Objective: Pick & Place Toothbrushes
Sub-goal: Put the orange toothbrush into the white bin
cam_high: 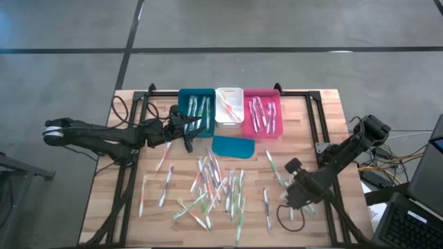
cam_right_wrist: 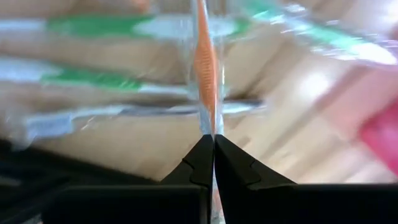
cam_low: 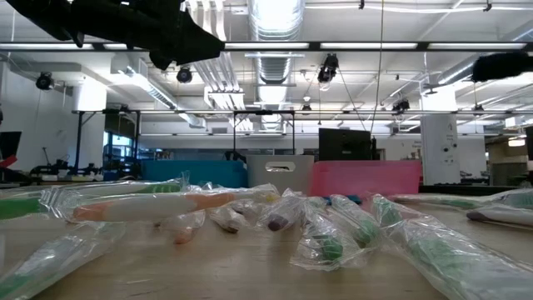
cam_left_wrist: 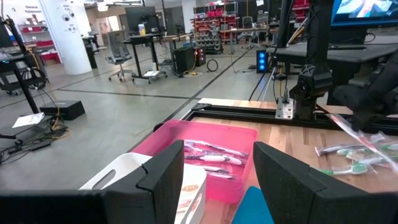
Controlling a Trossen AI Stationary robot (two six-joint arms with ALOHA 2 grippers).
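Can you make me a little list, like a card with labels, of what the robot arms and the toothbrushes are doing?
left gripper: open, empty, by the teal bin
right gripper: shut on an orange toothbrush in clear wrap
bins: teal, white bin, pink bin in a row, all holding toothbrushes
loose toothbrushes: scattered on the table
teal lid: flat, in front of the bins

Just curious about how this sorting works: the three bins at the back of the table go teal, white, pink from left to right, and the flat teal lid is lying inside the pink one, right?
Not quite. The bin order is right: teal bin, white bin, pink bin. But the flat teal lid is not inside the pink one; it lies on the bare table just in front of the bins, as the high view shows.
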